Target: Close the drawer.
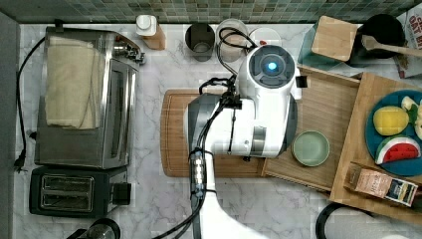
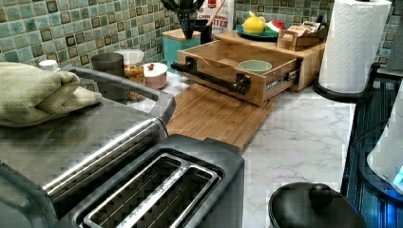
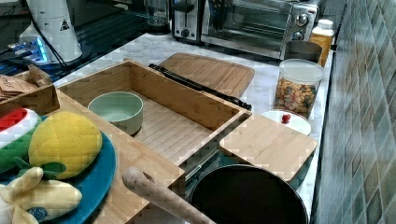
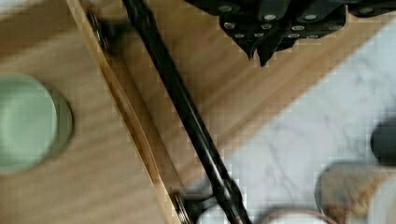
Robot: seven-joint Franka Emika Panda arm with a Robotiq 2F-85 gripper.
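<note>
The drawer [image 1: 326, 107] is a light-wood tray with raised rims, pulled out of its wooden cabinet [image 1: 363, 134] over the cutting board [image 1: 174, 134]. Its black bar handle [image 4: 187, 112] runs along the front, also clear in the left view [image 2: 209, 78] and the right view [image 3: 196, 86]. A green bowl [image 1: 310, 148] sits inside the drawer [image 3: 168, 126]. My gripper [image 4: 260, 55] hangs shut and holds nothing, above the cutting board on the outer side of the handle, apart from it. In the left view the gripper [image 2: 186, 29] is high over the drawer's front. In the top view my arm covers it.
A blue fruit plate [image 1: 393, 149] and a box lie on the cabinet top. A toaster oven [image 1: 84, 94] and a toaster [image 1: 69, 191] stand at the top view's left. Jars [image 1: 231, 37], a cup [image 1: 200, 40], a teal box [image 1: 331, 42] and a black pot [image 1: 380, 30] line the tiled wall. A paper towel roll [image 2: 351, 45] stands at the left view's right.
</note>
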